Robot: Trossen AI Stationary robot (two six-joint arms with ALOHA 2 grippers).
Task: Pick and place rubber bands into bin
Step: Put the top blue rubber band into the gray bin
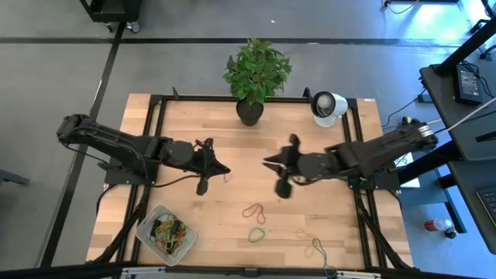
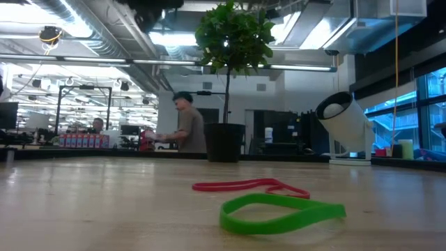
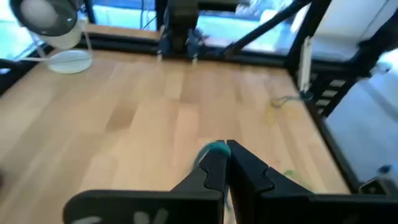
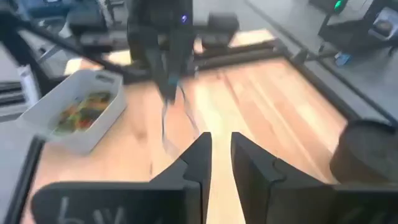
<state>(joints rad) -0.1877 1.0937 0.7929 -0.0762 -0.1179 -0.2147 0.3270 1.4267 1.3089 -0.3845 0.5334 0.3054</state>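
Left tool (image 1: 223, 170): above the worktop (image 1: 194, 124) middle, fingers pinched together on a thin band.
Right tool (image 1: 269, 163): facing it, fingers a little apart, holding nothing.
Bin (image 1: 165, 230): near-left corner, bands inside.
High view: 4 loose rubber bands (image 1: 256, 233).
Low view: only 2, part of an arm at the top edge.

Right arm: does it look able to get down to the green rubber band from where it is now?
Probably yes. The right gripper hangs mid-table, and the green rubber band lies on bare wood nearer the front edge, beside the red rubber band. Nothing stands between them; the left gripper is off to the side.
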